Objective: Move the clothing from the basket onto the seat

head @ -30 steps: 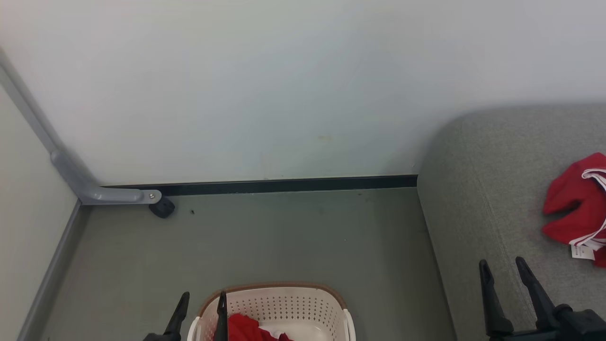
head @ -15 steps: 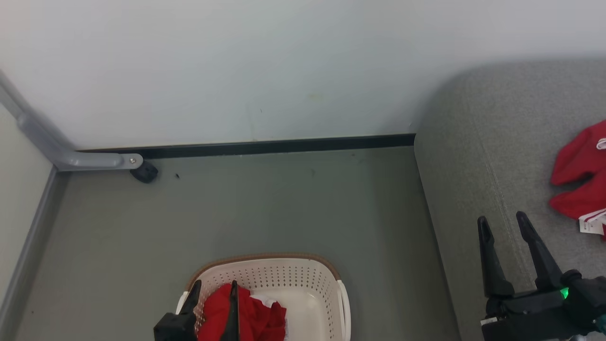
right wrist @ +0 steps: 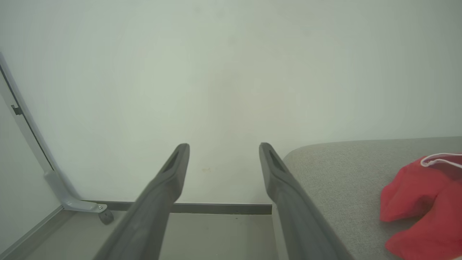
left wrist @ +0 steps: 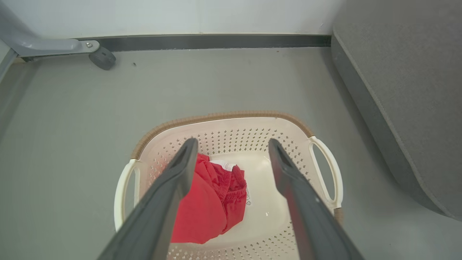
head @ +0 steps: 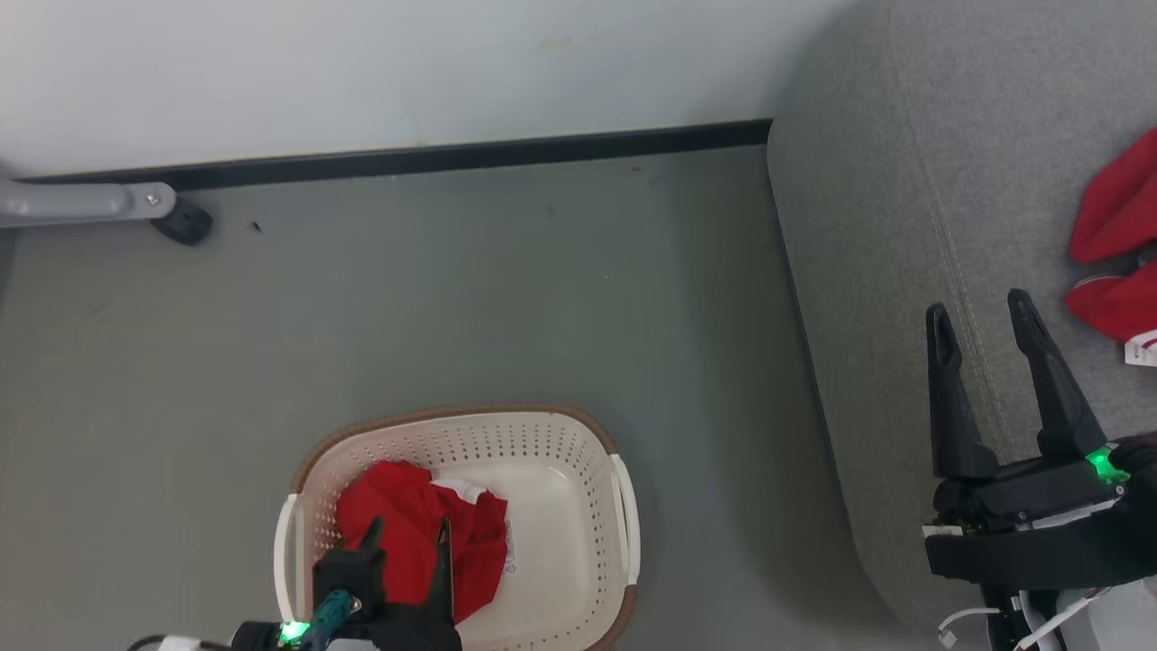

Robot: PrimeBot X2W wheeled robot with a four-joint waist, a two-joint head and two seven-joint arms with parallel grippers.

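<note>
A cream basket [head: 542, 434] [left wrist: 231, 124] with a brown rim stands on the floor. A crumpled red garment [head: 411, 529] [left wrist: 213, 202] with white trim lies in its left half. My left gripper [head: 409, 533] [left wrist: 232, 144] hangs open above that garment, not touching it. The grey sofa [head: 904, 226] [left wrist: 404, 90] [right wrist: 343, 173] fills the right side. More red clothing [head: 1116, 253] [right wrist: 426, 202] rests on its cushion. My right gripper [head: 979, 312] [right wrist: 223, 150] stands open over the sofa's left edge with nothing between its fingers.
A grey metal frame leg with a black foot [head: 181, 220] [left wrist: 103, 58] sits at the back left by the wall's black skirting [head: 452, 155]. Bare grey floor [head: 452, 298] lies between the basket, wall and sofa.
The head camera has tilted downward, so most of the basket has come into view. My left gripper has come over the red garment in the basket. My right gripper stays open over the sofa's edge.
</note>
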